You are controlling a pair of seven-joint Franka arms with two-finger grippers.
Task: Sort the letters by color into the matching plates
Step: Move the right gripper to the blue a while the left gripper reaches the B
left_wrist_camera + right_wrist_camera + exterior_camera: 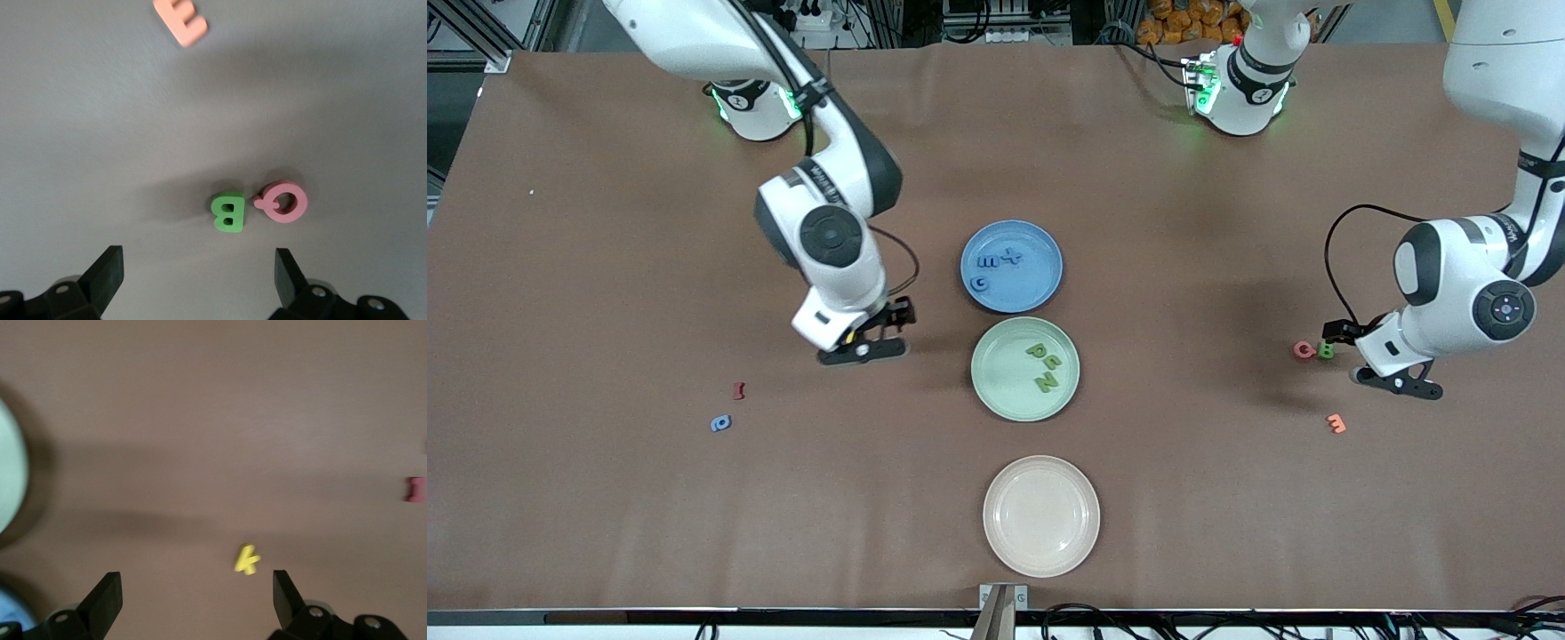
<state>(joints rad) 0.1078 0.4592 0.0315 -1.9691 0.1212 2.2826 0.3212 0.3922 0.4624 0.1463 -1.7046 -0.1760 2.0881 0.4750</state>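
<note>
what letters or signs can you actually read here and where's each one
"B": green letter on the table, under the left gripper.
"Q": pink letter just beside it.
"E": orange letter on the table.
"K": yellow letter under the right gripper.
Letters in the blue plate and green plate: too small to read reliably.

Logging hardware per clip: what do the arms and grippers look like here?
Both arms are glossy white with dark grey joint caps, a black cable looping near each wrist and green lights at the bases. The left gripper and right gripper have black fingers.
</note>
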